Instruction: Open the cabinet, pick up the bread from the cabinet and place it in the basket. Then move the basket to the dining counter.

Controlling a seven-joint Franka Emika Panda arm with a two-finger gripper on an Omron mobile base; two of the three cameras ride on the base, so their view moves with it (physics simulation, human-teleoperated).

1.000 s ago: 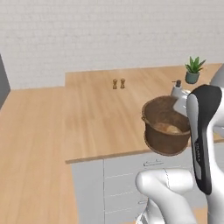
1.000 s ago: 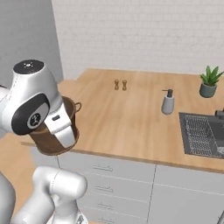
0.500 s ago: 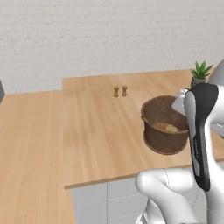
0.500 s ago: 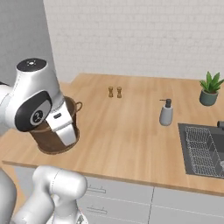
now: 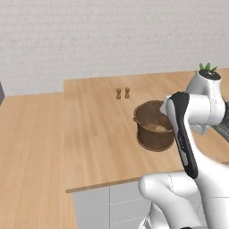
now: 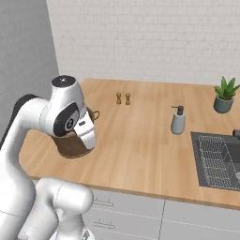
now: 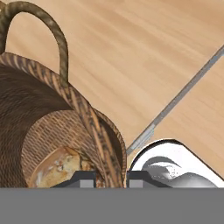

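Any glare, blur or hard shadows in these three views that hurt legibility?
Left base view: even, flat light, soft overall, with faint shading under the basket. Right base view: equally flat, no glare; the arm hides most of the basket. Hand view: sharpest, the weave is crisp, the bread sits in the basket's dim interior.

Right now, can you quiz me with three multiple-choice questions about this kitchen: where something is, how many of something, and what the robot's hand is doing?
1. Where is the bread?
A) inside the basket
B) beside the sink
C) on the floor

2. How many small brown shakers stand on the counter?
A) one
B) two
C) four

3. What is the gripper doing?
A) hanging open
B) shut on the basket's rim
C) holding the plant

Answers: 1 A, the hand view shows it on the basket's bottom; 2 B, a pair stands together; 3 B, one fingertip sits each side of the woven rim.
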